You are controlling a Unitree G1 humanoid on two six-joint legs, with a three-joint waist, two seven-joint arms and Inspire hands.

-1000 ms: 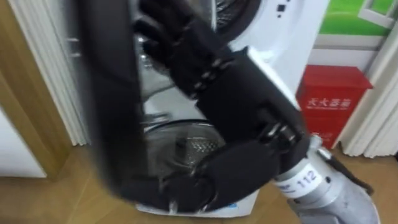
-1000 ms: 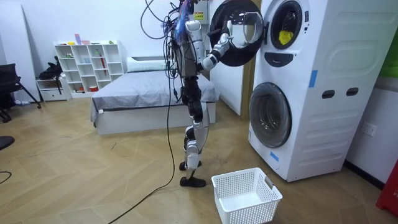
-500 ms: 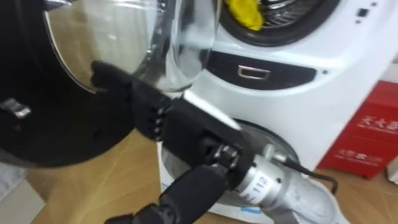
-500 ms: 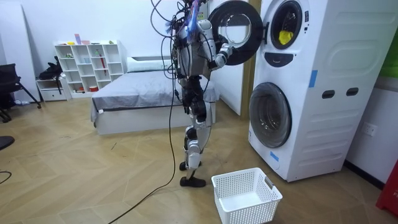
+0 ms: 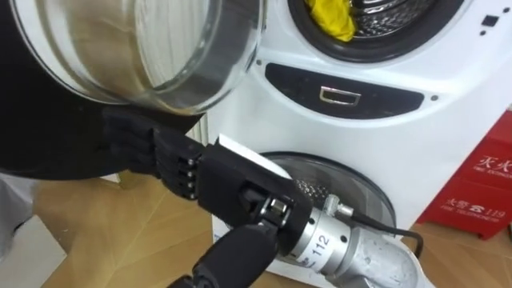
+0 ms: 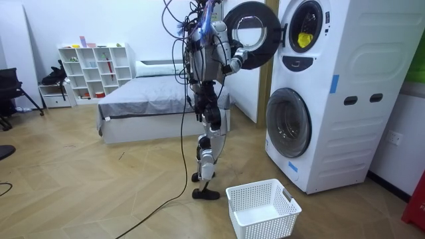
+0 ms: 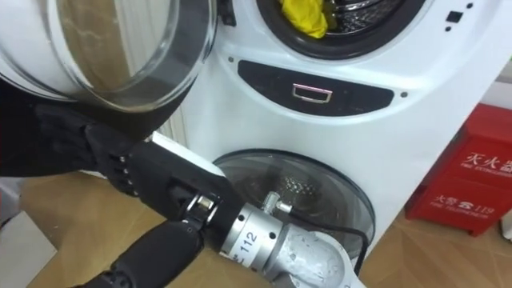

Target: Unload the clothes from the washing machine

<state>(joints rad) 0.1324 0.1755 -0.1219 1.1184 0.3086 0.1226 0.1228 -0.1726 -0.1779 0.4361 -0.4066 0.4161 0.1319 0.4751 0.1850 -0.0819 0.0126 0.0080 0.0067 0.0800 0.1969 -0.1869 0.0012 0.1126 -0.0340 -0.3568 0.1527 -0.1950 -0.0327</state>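
Observation:
A yellow cloth (image 5: 332, 18) lies in the open drum of the upper washing machine (image 5: 376, 88). Its round door (image 5: 48, 128), black-rimmed with a glass bowl (image 5: 152, 48), is swung wide open to my left. My right hand (image 5: 164, 156) reaches in from the lower right, its straight fingers laid against the door's lower black rim and the thumb hanging below. In the room view I stand upright to the left of the stacked machines (image 6: 332, 93), one arm raised to the door (image 6: 252, 33).
The lower machine's door (image 5: 336, 188) is closed. A red box (image 5: 488, 192) stands on the floor to the right. A white laundry basket (image 6: 262, 209) sits on the wood floor in front of the machines, and a bed (image 6: 153, 103) stands behind me.
The door has swung wider open with my right hand against it, mostly in the first half second. My head view has shifted, so the yellow cloth and drum now show.

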